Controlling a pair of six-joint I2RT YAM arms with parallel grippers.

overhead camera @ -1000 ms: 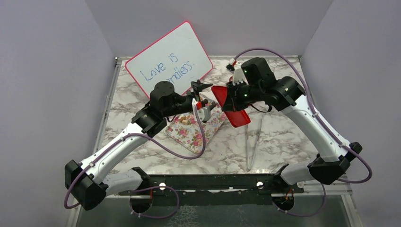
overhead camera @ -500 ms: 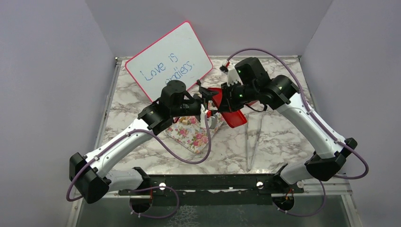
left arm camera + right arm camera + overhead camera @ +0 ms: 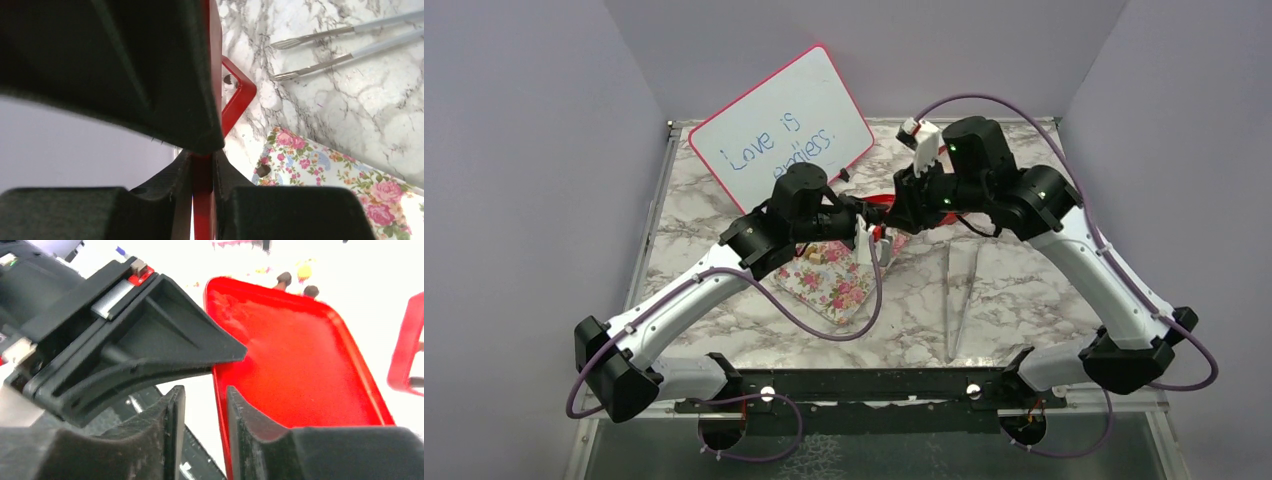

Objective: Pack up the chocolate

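Note:
A flat red box half (image 3: pixel 300 355) hangs on edge between the two arms, seen as a thin red strip (image 3: pixel 882 203) from above. My left gripper (image 3: pixel 202 157) is shut on its rim. My right gripper (image 3: pixel 205 395) stands open, with the same rim in the gap beside one finger (image 3: pixel 240 405). A second red box part (image 3: pixel 241 92) lies on the table with a dark chocolate piece (image 3: pixel 227 79) by it. Another chocolate piece (image 3: pixel 263 170) sits on the floral tray (image 3: pixel 325 170). Two more dark chocolate pieces (image 3: pixel 284 277) show beyond the red half.
The floral tray (image 3: pixel 829 282) lies under the left arm. A whiteboard (image 3: pixel 779 130) with writing leans at the back left. Two long metal utensils (image 3: pixel 959 295) lie on the marble top to the right of the tray.
The left gripper moved right and closed on the red box half's rim. The right gripper opened off it. The red half turned from a tilted face to edge-on and shifted left.

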